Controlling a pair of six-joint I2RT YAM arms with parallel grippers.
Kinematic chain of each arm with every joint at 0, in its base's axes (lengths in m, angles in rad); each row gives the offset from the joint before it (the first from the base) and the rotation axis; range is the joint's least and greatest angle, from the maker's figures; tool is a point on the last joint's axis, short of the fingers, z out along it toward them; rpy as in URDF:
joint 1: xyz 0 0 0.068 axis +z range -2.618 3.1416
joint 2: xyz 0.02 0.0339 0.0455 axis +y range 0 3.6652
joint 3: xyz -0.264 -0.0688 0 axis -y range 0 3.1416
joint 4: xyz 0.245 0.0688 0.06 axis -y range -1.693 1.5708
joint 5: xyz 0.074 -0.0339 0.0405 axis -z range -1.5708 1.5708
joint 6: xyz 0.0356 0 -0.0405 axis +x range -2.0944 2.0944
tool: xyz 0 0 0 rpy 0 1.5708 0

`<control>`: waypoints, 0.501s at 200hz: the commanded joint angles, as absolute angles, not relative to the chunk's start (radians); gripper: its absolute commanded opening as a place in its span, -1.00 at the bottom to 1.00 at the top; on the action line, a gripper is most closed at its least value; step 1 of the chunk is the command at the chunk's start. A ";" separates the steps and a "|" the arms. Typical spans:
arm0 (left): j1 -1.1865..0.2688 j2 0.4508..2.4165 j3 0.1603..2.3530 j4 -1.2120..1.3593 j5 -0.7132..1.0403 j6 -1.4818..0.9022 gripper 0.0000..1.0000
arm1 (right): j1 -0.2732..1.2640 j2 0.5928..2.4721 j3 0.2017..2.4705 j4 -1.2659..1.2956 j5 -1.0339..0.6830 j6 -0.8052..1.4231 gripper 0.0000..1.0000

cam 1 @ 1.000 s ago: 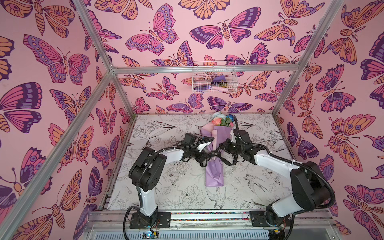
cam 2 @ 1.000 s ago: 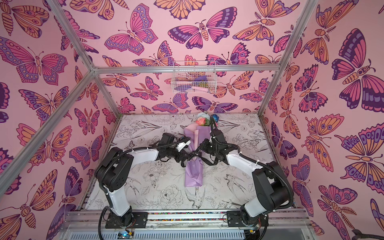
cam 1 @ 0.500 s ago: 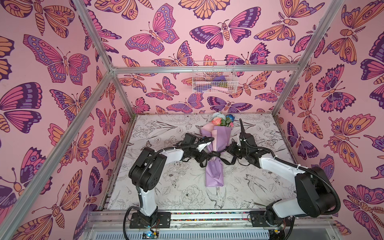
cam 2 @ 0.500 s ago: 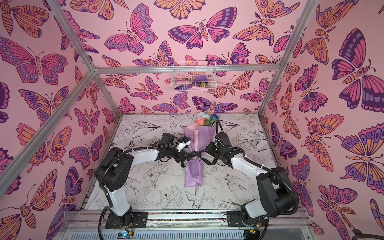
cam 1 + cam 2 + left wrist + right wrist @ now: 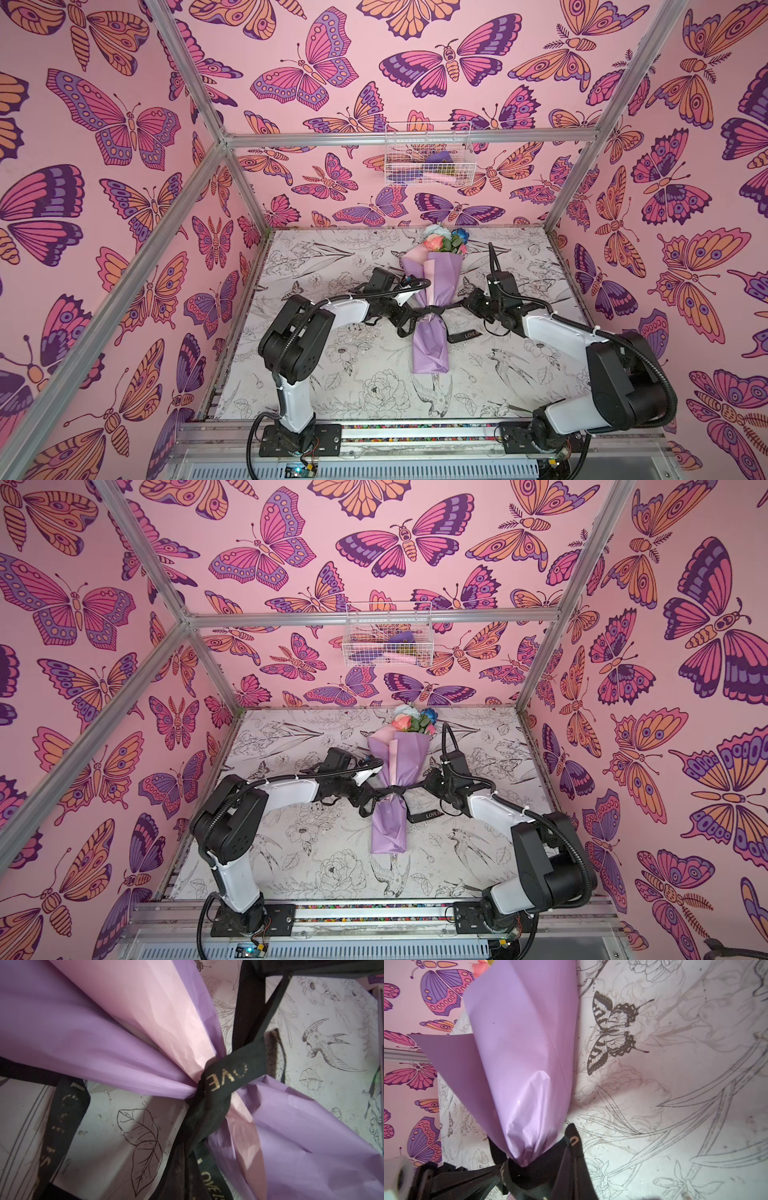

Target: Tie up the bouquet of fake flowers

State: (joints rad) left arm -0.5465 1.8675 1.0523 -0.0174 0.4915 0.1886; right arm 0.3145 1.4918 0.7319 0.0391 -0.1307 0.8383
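The bouquet of fake flowers (image 5: 437, 270) (image 5: 405, 754) lies along the middle of the table in lilac and pink paper, with its blooms (image 5: 446, 241) toward the back wall. A black ribbon (image 5: 430, 310) (image 5: 393, 790) (image 5: 225, 1076) (image 5: 529, 1174) is knotted round its pinched waist. My left gripper (image 5: 409, 318) (image 5: 371, 798) (image 5: 183, 1180) sits just left of the knot, shut on one strand of the ribbon. Right of the bouquet, my right gripper (image 5: 467, 303) (image 5: 429, 781) (image 5: 569, 1178) is shut on the other strand, which runs taut to the knot. A loose tail lettered in gold (image 5: 465, 334) lies on the table.
A white wire basket (image 5: 428, 166) with purple and pink items hangs on the back wall. The table (image 5: 332, 257) has a floral print and is boxed in by butterfly walls and aluminium posts (image 5: 575, 174). Both arm bases stand on the front rail (image 5: 415, 432).
My right arm has drawn away to the right of the bouquet, stretching its ribbon strand straight. The left gripper has stayed beside the knot.
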 commanded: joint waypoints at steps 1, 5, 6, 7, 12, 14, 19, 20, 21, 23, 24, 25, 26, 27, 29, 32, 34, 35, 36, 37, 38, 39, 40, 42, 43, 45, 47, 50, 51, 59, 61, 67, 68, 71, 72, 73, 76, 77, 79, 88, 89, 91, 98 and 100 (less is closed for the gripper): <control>-0.549 1.899 1.058 -0.074 0.409 0.228 -1.00 | 0.287 1.528 0.749 0.039 -0.100 0.816 -1.00; -0.549 1.899 1.056 -0.077 0.400 0.232 -1.00 | 0.284 1.531 0.749 0.040 -0.098 0.815 -1.00; -0.549 1.899 1.056 -0.078 0.398 0.233 -1.00 | 0.282 1.533 0.749 0.040 -0.097 0.815 -1.00; -0.548 1.900 1.056 -0.080 0.395 0.233 -1.00 | 0.281 1.534 0.749 0.040 -0.096 0.815 -1.00; -0.548 1.899 1.053 -0.082 0.383 0.236 -1.00 | 0.276 1.542 0.751 0.041 -0.097 0.815 -1.00; -0.548 1.899 1.052 -0.082 0.378 0.237 -1.00 | 0.274 1.544 0.750 0.043 -0.096 0.815 -1.00; -0.549 1.898 1.048 -0.086 0.366 0.240 -1.00 | 0.269 1.551 0.752 0.044 -0.096 0.815 -1.00; -0.549 1.898 1.047 -0.086 0.364 0.241 -1.00 | 0.267 1.553 0.752 0.044 -0.096 0.815 -1.00; -0.549 1.897 1.047 -0.086 0.361 0.241 -1.00 | 0.266 1.554 0.752 0.045 -0.097 0.815 -1.00; -0.549 1.897 1.044 -0.087 0.356 0.242 -1.00 | 0.264 1.557 0.752 0.046 -0.096 0.815 -1.00; -0.549 1.896 1.044 -0.087 0.353 0.243 -1.00 | 0.263 1.558 0.752 0.046 -0.096 0.814 -1.00; -0.549 1.895 1.043 -0.088 0.350 0.243 -1.00 | 0.262 1.558 0.752 0.046 -0.096 0.814 -1.00; -0.548 1.895 1.042 -0.089 0.348 0.244 -1.00 | 0.260 1.560 0.752 0.046 -0.096 0.814 -1.00; -0.548 1.894 1.041 -0.089 0.346 0.245 -1.00 | 0.259 1.561 0.752 0.046 -0.095 0.813 -1.00; -0.549 1.893 1.040 -0.089 0.338 0.245 -1.00 | 0.258 1.563 0.752 0.046 -0.096 0.813 -1.00; -0.548 1.892 1.038 -0.089 0.328 0.245 -1.00 | 0.254 1.565 0.753 0.047 -0.097 0.813 -1.00; -0.549 1.891 1.037 -0.089 0.321 0.247 -1.00 | 0.253 1.565 0.754 0.047 -0.096 0.814 -1.00; -0.549 1.891 1.036 -0.091 0.318 0.247 -1.00 | 0.252 1.565 0.754 0.047 -0.096 0.813 -1.00; -0.548 1.890 1.036 -0.091 0.315 0.247 -1.00 | 0.252 1.565 0.754 0.048 -0.096 0.813 -1.00; -0.548 1.891 1.036 -0.092 0.311 0.248 -1.00 | 0.250 1.566 0.753 0.048 -0.095 0.813 -1.00; -0.549 1.890 1.035 -0.093 0.307 0.248 -1.00 | 0.249 1.566 0.753 0.048 -0.095 0.813 -1.00; -0.549 1.889 1.034 -0.093 0.305 0.248 -1.00 | 0.248 1.565 0.752 0.048 -0.095 0.813 -1.00; -0.548 1.889 1.034 -0.094 0.303 0.248 -1.00 | 0.247 1.566 0.753 0.049 -0.095 0.813 -1.00; -0.548 1.888 1.033 -0.095 0.298 0.249 -1.00 | 0.247 1.565 0.752 0.049 -0.096 0.812 -1.00; -0.548 1.888 1.032 -0.096 0.296 0.250 -1.00 | 0.246 1.566 0.752 0.049 -0.096 0.812 -1.00; -0.548 1.887 1.031 -0.097 0.291 0.251 -1.00 | 0.244 1.565 0.752 0.049 -0.096 0.812 -1.00; -0.546 1.886 1.030 -0.098 0.285 0.253 -1.00 | 0.242 1.565 0.752 0.050 -0.095 0.811 -1.00; -0.547 1.887 1.028 -0.100 0.280 0.254 -1.00 | 0.240 1.587 0.752 0.049 -0.094 0.811 -1.00; -0.547 1.886 1.028 -0.101 0.277 0.255 -1.00 | 0.239 1.591 0.752 0.050 -0.094 0.811 -1.00; -0.545 1.885 1.025 -0.102 0.270 0.250 -1.00 | 0.234 1.599 0.750 0.048 -0.088 0.810 -1.00; -0.544 1.884 1.025 -0.102 0.272 0.249 -1.00 | 0.234 1.599 0.749 0.048 -0.085 0.810 -1.00; -0.543 1.883 1.024 -0.103 0.275 0.247 -1.00 | 0.230 1.601 0.748 0.046 -0.081 0.809 -1.00; -0.543 1.883 1.024 -0.104 0.273 0.247 -1.00 | 0.229 1.602 0.747 0.046 -0.080 0.809 -1.00; -0.543 1.882 1.023 -0.103 0.273 0.246 -1.00 | 0.228 1.604 0.747 0.045 -0.077 0.808 -1.00; -0.542 1.883 1.023 -0.103 0.273 0.246 -1.00 | 0.228 1.603 0.747 0.044 -0.077 0.808 -1.00; -0.542 1.883 1.023 -0.104 0.272 0.246 -1.00 | 0.228 1.604 0.747 0.044 -0.076 0.807 -1.00; -0.543 1.882 1.023 -0.102 0.272 0.245 -1.00 | 0.227 1.604 0.747 0.042 -0.075 0.807 -1.00; -0.542 1.882 1.023 -0.102 0.272 0.245 -1.00 | 0.227 1.605 0.748 0.042 -0.073 0.806 -1.00; -0.542 1.883 1.024 -0.103 0.270 0.244 -1.00 | 0.227 1.606 0.748 0.041 -0.072 0.805 -1.00; -0.543 1.885 1.026 -0.102 0.262 0.237 -1.00 | 0.223 1.608 0.749 0.037 -0.066 0.799 -1.00; -0.543 1.885 1.026 -0.102 0.261 0.236 -1.00 | 0.223 1.608 0.749 0.037 -0.065 0.798 -1.00; -0.543 1.885 1.026 -0.103 0.261 0.234 -1.00 | 0.223 1.609 0.750 0.035 -0.064 0.797 -1.00; -0.541 1.881 1.026 -0.103 0.259 0.226 -1.00 | 0.220 1.611 0.754 0.029 -0.060 0.793 -1.00; -0.540 1.882 1.026 -0.102 0.259 0.222 -1.00 | 0.219 1.612 0.754 0.028 -0.060 0.791 -1.00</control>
